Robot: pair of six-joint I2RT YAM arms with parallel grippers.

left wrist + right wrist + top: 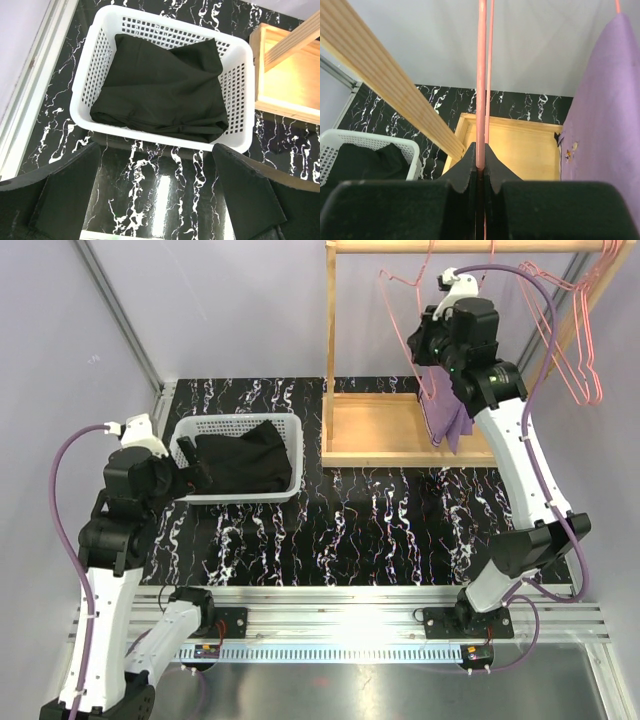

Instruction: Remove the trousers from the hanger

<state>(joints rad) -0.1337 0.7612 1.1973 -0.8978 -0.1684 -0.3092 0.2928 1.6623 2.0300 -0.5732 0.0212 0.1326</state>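
The light purple trousers (447, 420) hang from a pink wire hanger (403, 285) on the wooden rack, partly hidden behind my right arm. They fill the right edge of the right wrist view (605, 125). My right gripper (418, 343) is shut on another, empty hanger's wire (481, 100), which runs straight up out of the closed fingertips (481, 167). The black trousers (160, 90) lie crumpled in a white basket (85, 80). My left gripper (157, 195) stands open above the left edge of the basket, with nothing between its fingers (65, 190).
The wooden rack has a tray-like base (385, 430) and an upright post (330, 340); its slanting rail (385, 85) passes close to the left of my right gripper. Several empty pink hangers (570, 350) hang at the rack's right end. The basket (235, 425) sits at back left.
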